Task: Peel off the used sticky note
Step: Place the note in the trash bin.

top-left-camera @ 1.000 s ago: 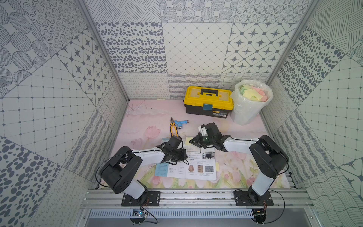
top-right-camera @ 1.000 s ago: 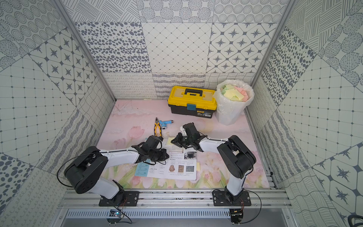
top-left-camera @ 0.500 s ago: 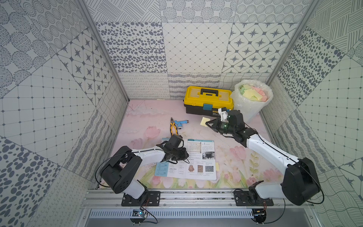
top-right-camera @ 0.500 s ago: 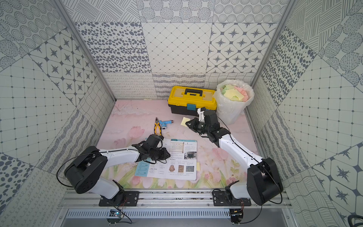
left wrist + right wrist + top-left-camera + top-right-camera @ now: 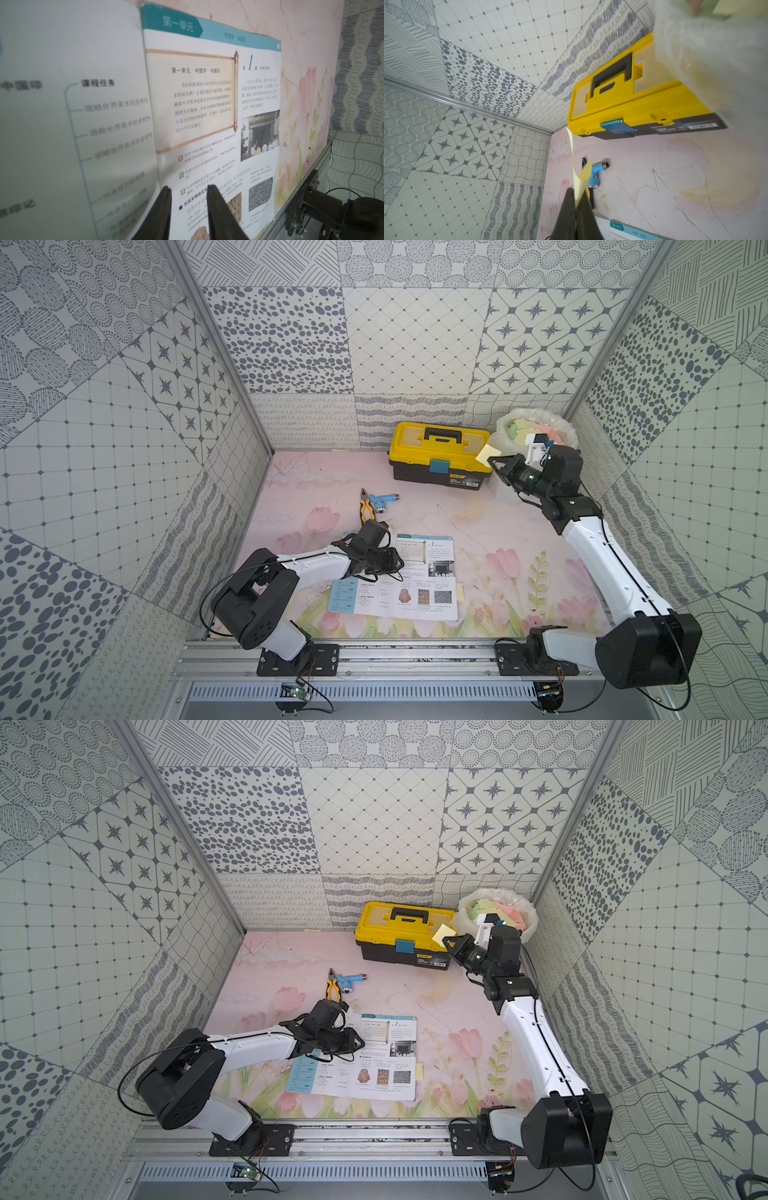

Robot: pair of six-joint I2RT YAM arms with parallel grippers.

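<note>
the right gripper (image 5: 496,461) is clamped on one edge of the yellow sticky note (image 5: 487,453). its jaws are pinched together with the paper between them, plain in the right wrist view, where the note curls up out of the black fingertips (image 5: 568,201). the note is up in the air, well clear of the table. in both top views it sits in front of the right end of the yellow toolbox (image 5: 436,448) and just beside the white bag (image 5: 536,431) stuffed with green, yellow and pink notes in the back right corner.

the left gripper (image 5: 189,188) hangs low over the open book (image 5: 419,585) near its fold, fingers parted and gripping nothing — only printed page shows in the gap. the book lies toward the front of the flowered table (image 5: 498,531), and a sliver of yellow paper (image 5: 460,592) sticks out at its right edge. behind the book, orange-handled pliers (image 5: 365,510) and a blue fitting (image 5: 384,501) lie side by side — touching, as far as i can see.
</note>
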